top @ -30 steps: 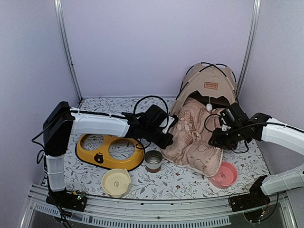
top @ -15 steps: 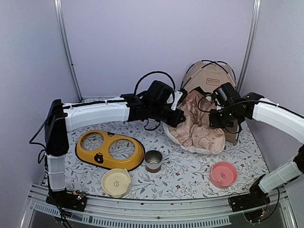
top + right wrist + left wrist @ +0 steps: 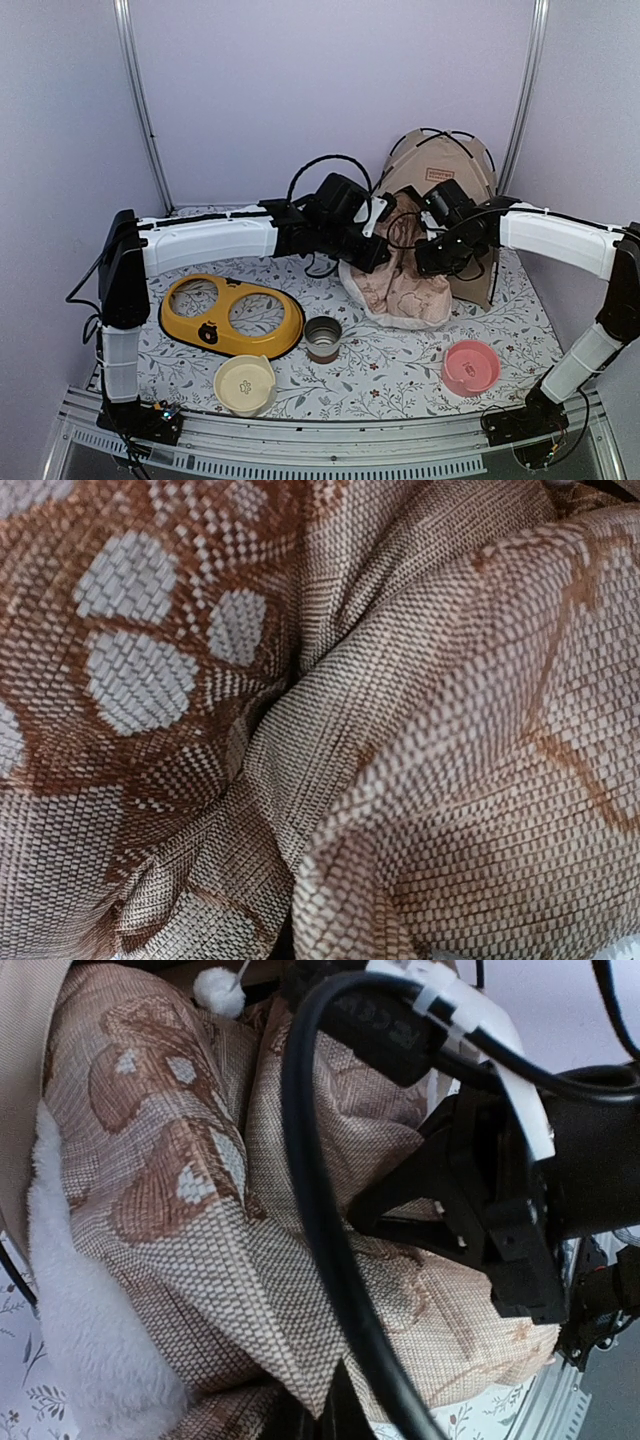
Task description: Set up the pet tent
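Note:
The pet tent [image 3: 443,170], tan fabric with thin black crossed poles and a brown label, stands upright at the back right. Its white pom-pom [image 3: 218,990] hangs at the top of the left wrist view. A pinkish-beige patterned cushion [image 3: 400,288] hangs bunched in front of the tent's mouth, held between both arms. My left gripper [image 3: 372,256] is shut on a fold at the cushion's left side, its fingers [image 3: 338,1418] mostly buried in fabric. My right gripper [image 3: 430,262] is shut on the right side. Cushion fabric [image 3: 420,780] fills the right wrist view and hides the fingers.
A yellow double-bowl feeder [image 3: 230,318] lies at the left, with a metal cup [image 3: 322,337] beside it. A cream bowl [image 3: 245,384] and a pink bowl [image 3: 470,367] sit near the front edge. Loose black cables loop over both wrists.
Both grippers closed on the cushion and carried it up and back from the table. It went from lying spread out to hanging folded against the tent's front.

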`<state>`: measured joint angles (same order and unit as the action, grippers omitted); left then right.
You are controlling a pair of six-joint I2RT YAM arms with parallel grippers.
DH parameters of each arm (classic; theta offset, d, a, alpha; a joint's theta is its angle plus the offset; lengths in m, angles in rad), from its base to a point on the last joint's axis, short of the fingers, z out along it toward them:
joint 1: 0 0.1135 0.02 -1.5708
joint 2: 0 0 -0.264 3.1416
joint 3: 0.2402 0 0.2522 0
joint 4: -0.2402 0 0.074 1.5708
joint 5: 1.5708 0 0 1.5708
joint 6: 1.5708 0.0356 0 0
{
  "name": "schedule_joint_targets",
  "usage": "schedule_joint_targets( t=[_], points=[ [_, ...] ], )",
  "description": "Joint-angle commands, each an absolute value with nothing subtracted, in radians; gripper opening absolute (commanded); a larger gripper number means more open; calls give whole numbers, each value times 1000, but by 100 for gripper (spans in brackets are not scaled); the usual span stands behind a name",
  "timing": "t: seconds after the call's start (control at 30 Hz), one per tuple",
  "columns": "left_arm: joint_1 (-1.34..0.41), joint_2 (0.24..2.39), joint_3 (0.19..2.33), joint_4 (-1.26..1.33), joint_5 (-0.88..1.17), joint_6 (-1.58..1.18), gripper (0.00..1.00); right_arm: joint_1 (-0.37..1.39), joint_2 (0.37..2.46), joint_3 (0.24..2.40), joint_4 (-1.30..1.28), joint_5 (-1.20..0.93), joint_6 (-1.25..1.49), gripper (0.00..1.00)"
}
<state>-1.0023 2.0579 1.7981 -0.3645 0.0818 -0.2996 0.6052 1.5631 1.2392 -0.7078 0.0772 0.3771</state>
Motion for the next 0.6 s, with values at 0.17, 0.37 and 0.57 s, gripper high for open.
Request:
schedule_joint_targets(
  t=[0.17, 0.37, 0.57],
  points=[
    [-1058, 2009, 1817, -254, 135, -300, 0, 493, 1516, 1265, -610, 110, 306, 0],
    [-1066, 2009, 1818, -257, 122, -299, 0, 421, 1515, 1299, -600, 167, 312, 4],
    [-1039, 2075, 1882, -284, 64, -284, 0, 361, 1509, 1291, -630, 248, 377, 4]
  ],
)
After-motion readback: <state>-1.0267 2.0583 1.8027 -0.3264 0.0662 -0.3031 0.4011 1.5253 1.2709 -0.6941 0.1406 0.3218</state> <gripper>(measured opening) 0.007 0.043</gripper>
